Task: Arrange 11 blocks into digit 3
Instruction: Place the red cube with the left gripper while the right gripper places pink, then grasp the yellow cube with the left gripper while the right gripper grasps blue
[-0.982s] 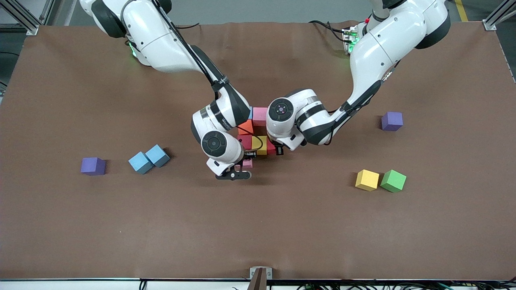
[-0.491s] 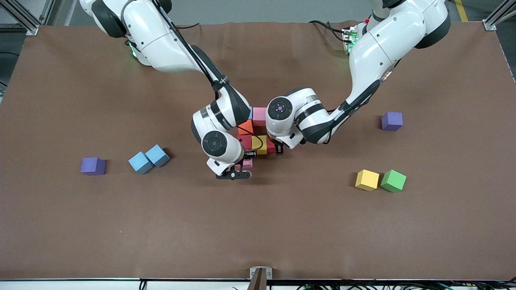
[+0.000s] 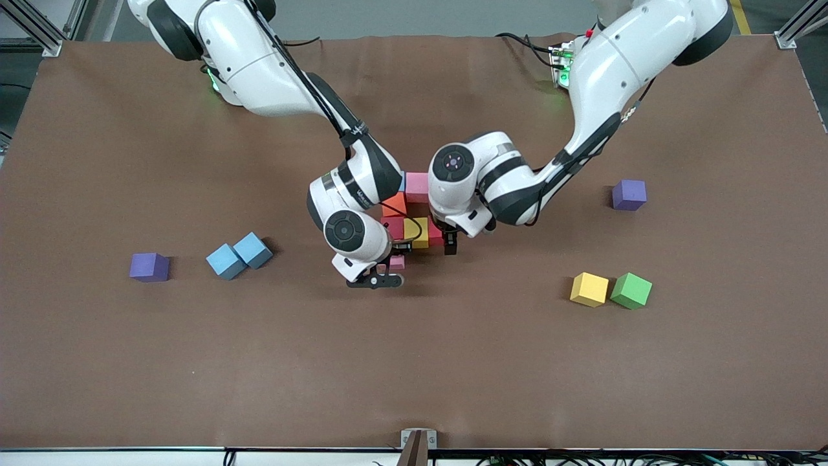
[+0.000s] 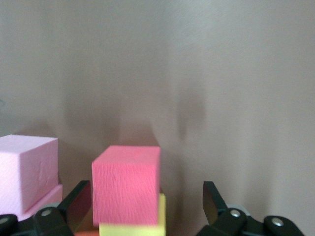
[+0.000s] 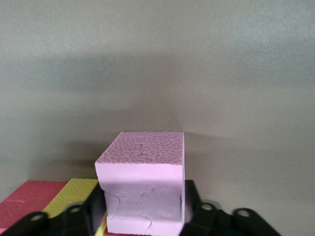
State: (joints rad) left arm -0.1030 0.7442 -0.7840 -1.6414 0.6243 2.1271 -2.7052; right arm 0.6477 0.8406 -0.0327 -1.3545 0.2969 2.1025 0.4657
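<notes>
1. Brown bench (image 3: 194,362) carried two loose light blue blocks (image 3: 238,255), two purple cubes (image 3: 149,266), one yellow (image 3: 588,288), one green (image 3: 631,290).
2. Unfinished digit 3 (image 3: 414,220) sat mid-bench.
3. Left pincer (image 4: 142,206) stood open around a red block (image 4: 127,184).
4. Right pincer (image 5: 142,211) flanked a pink block (image 5: 142,191); grip unclear.

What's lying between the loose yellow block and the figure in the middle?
Nothing visible: bare table separates the yellow block from the digit 3. The left gripper hangs over its red cube, the right gripper over its pink cube.
</notes>
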